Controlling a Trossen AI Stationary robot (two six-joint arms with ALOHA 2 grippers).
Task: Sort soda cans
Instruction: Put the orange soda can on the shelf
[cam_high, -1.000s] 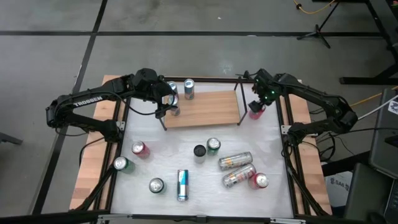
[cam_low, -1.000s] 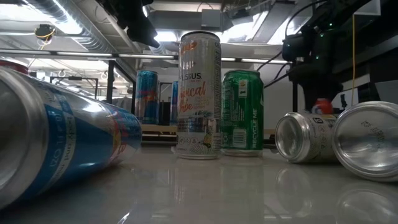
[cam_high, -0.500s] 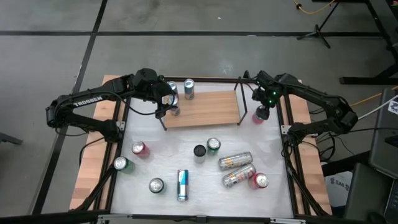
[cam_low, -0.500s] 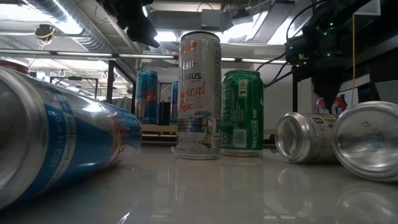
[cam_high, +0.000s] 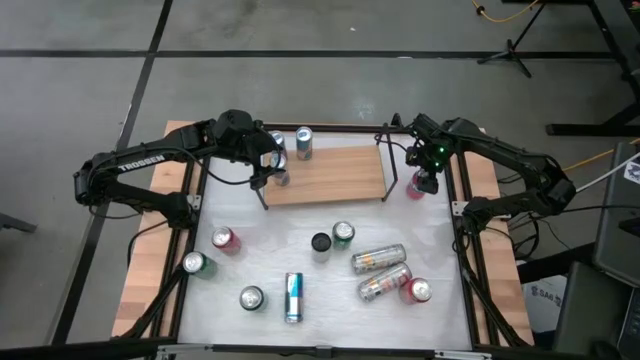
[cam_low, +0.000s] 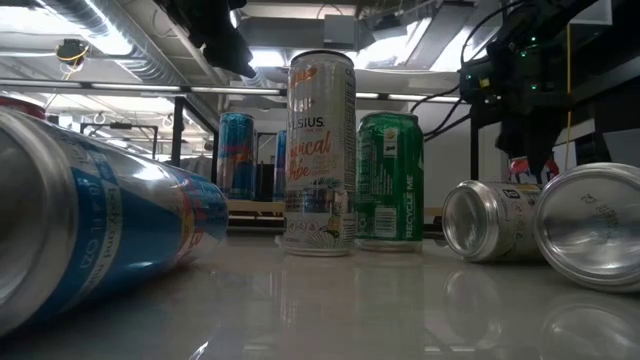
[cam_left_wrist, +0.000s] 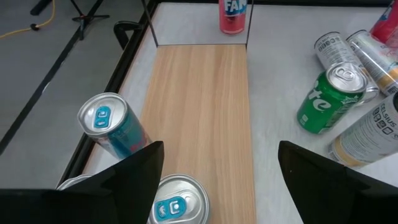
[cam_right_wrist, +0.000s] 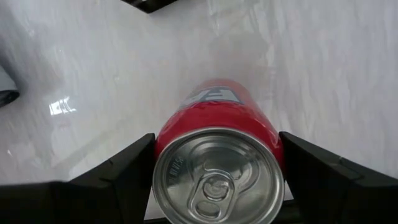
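White table (cam_high: 300, 225) with a raised wooden shelf (cam_high: 325, 175) at its far edge, apparently the sorting station: blue-and-silver cans (cam_high: 304, 143) already stand at its left end, while the unsorted soda cans (cam_high: 380, 272) remain upright or lying on the near half. The right gripper (cam_high: 425, 180) straddles an upright red can (cam_right_wrist: 217, 162) on the table just beside the shelf's right end, fingers spread on either side of it, contact not discernible. The left gripper (cam_left_wrist: 217, 171) hangs with fingers apart over the shelf's left end, above a blue can (cam_left_wrist: 174, 202).

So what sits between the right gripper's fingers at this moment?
A red can, standing upright on the white tabletop. In the right wrist view the right gripper has a finger on each side of it, open, beside the wooden shelf.
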